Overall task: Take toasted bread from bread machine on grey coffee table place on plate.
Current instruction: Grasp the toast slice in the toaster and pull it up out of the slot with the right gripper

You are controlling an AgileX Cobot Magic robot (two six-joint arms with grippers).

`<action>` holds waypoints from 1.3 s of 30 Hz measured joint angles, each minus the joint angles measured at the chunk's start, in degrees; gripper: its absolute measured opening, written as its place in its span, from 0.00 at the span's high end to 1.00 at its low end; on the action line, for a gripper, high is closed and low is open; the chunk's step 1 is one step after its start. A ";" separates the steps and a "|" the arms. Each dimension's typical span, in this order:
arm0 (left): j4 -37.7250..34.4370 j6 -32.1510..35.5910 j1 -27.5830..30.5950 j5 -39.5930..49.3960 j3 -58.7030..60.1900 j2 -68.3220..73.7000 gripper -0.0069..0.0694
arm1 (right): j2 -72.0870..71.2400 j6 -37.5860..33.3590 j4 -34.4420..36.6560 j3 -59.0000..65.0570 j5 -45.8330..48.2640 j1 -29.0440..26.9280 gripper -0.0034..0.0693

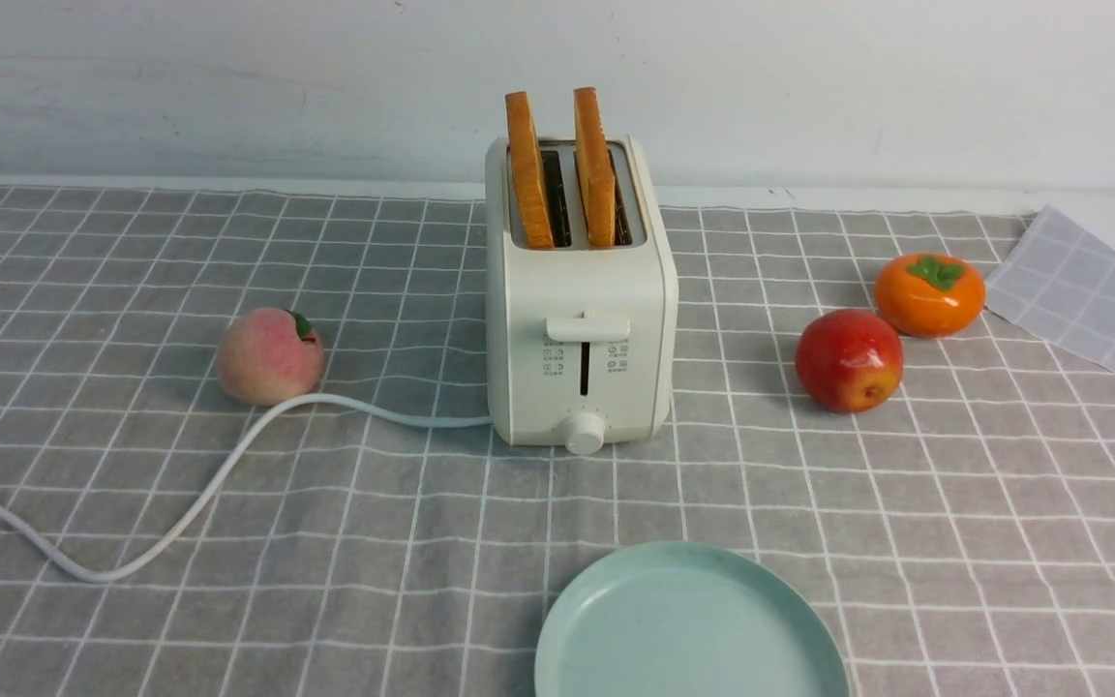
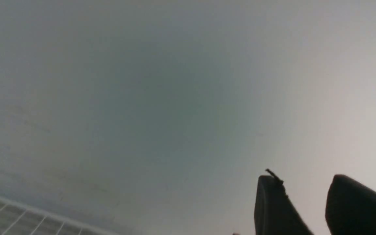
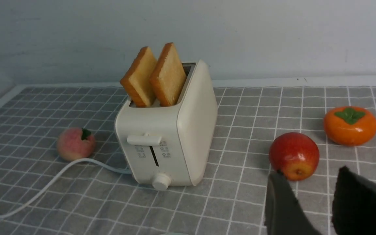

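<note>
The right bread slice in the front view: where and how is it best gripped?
Probably best by the upper part of the slice, from above, jaws across its thin width: it stands nearly upright, well out of the toaster, with a gap to the left slice.

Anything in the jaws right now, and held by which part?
Nothing held: left jaws and right jaws both stand apart with only a gap between; both bread slices sit in the toaster.
</note>
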 joint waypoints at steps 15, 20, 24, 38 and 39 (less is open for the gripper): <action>0.78 -0.17 -4.07 5.09 -6.69 31.04 0.60 | 23.77 -0.12 8.00 -11.57 12.24 1.90 0.62; 1.46 -0.17 -12.31 6.49 -6.69 36.69 0.60 | 31.24 -0.23 8.23 -17.37 12.44 1.90 0.62; 1.46 -0.17 -16.52 12.70 -6.69 40.66 0.60 | 36.54 -1.01 8.23 -20.60 10.44 1.90 0.62; 0.20 -0.17 -17.10 16.24 -6.69 45.33 0.60 | 49.81 -5.96 8.93 -34.35 9.65 1.90 0.51; -0.35 -0.17 -17.10 15.97 -6.69 45.33 0.60 | 50.67 -5.97 8.92 -35.24 9.71 1.90 0.50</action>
